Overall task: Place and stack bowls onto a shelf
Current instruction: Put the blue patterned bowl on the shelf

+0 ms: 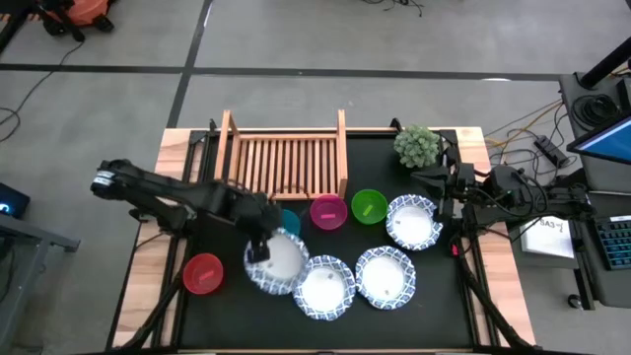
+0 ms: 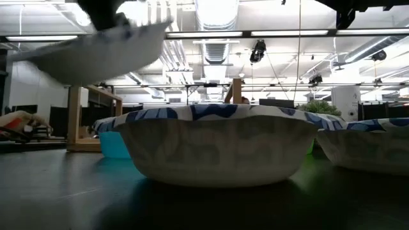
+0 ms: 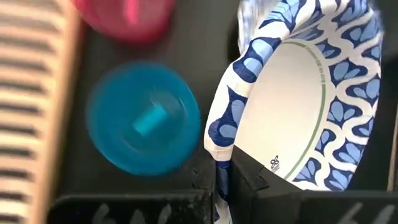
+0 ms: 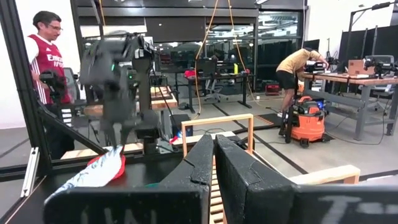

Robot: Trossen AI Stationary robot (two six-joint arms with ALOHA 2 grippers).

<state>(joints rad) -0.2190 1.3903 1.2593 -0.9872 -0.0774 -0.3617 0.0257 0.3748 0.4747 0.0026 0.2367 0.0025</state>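
My left gripper (image 1: 258, 252) is shut on a white bowl with a blue patterned rim (image 1: 281, 261), which hangs above the table in the low view (image 2: 96, 54). Three more such bowls (image 1: 325, 287) (image 1: 386, 276) (image 1: 412, 222) sit on their bases on the black table. The blue bowl (image 3: 143, 124) lies under the left arm, with the pink (image 1: 328, 211) and green (image 1: 369, 206) bowls beside it and the red one (image 1: 203, 274) near the left edge. The wooden slatted shelf (image 1: 286, 158) stands at the far side. My right gripper (image 4: 214, 152) is shut, held back at the right. My left gripper pinches the white bowl's patterned rim (image 3: 219, 163) between its two fingers, one on the inner face and one on the outer. The fingers come from above, slanting down. The bowl is lifted clear of the table and tilted (image 4: 99, 169).
A small green plant (image 1: 417, 146) stands at the far right, next to the shelf. The nearest white bowl (image 2: 211, 144) fills the low view. People stand in the room beyond the table (image 4: 46, 56).
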